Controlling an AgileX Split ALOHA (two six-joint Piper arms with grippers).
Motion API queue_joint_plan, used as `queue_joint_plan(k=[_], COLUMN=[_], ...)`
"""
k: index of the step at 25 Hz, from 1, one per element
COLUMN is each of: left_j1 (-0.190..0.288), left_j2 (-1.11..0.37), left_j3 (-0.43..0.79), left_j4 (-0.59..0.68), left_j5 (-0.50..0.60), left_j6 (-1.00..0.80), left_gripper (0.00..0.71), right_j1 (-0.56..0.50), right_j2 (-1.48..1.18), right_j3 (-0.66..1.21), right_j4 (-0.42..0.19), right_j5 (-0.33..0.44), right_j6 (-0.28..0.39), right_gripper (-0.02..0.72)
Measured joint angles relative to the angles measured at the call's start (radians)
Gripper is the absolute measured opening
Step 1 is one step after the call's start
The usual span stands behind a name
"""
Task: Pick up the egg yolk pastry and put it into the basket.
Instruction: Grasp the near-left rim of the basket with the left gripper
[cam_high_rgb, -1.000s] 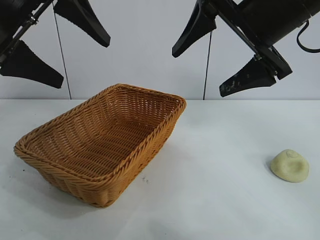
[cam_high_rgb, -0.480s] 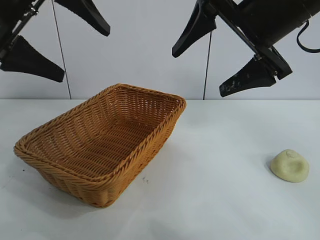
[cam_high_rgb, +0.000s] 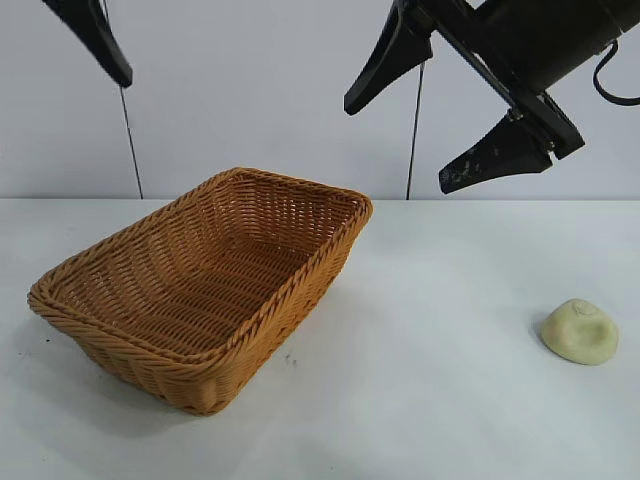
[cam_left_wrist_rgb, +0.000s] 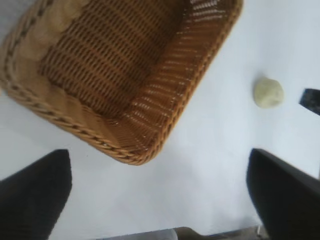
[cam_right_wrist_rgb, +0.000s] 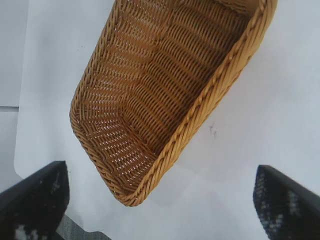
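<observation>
Pastry (cam_high_rgb: 579, 331) sits near right, well apart from the basket (cam_high_rgb: 130, 340); both grippers (left (cam_left_wrist_rgb: 159, 192), right (cam_high_rgb: 420, 120)) hang spread and empty. Squeeze hard and you could crush it.

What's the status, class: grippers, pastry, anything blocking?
Left gripper open, high over basket. Right gripper open, aloft. Egg yolk pastry on table, untouched. Nothing in the way.
</observation>
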Motion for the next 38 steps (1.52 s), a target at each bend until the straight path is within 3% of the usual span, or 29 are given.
queue_joint_plan(k=[5, 10, 22, 27, 38], left_j1=[-0.012, -0.012, -0.013, -0.017, -0.017], left_j2=[0.0, 0.0, 0.031, 0.155, 0.398], left_j3=[0.123, 0.214, 0.242, 0.242, 0.242], left_j4=[0.072, 0.083, 0.087, 0.087, 0.03], left_j5=[-0.145, -0.226, -0.301, -0.315, -0.466], left_j6=[-0.328, -0.468, -0.516, -0.518, -0.518], left_gripper=[0.696, 0.696, 0.696, 0.696, 0.696], right_j1=[0.0, 0.0, 0.0, 0.0, 0.0], right_j2=[0.0, 0.0, 0.0, 0.0, 0.0], right_j3=[0.0, 0.0, 0.0, 0.0, 0.0], right_j4=[0.0, 0.0, 0.0, 0.0, 0.001], right_j5=[0.0, 0.0, 0.0, 0.0, 0.0], right_j6=[0.0, 0.0, 0.0, 0.0, 0.0], right_gripper=[0.694, 0.694, 0.694, 0.694, 0.694])
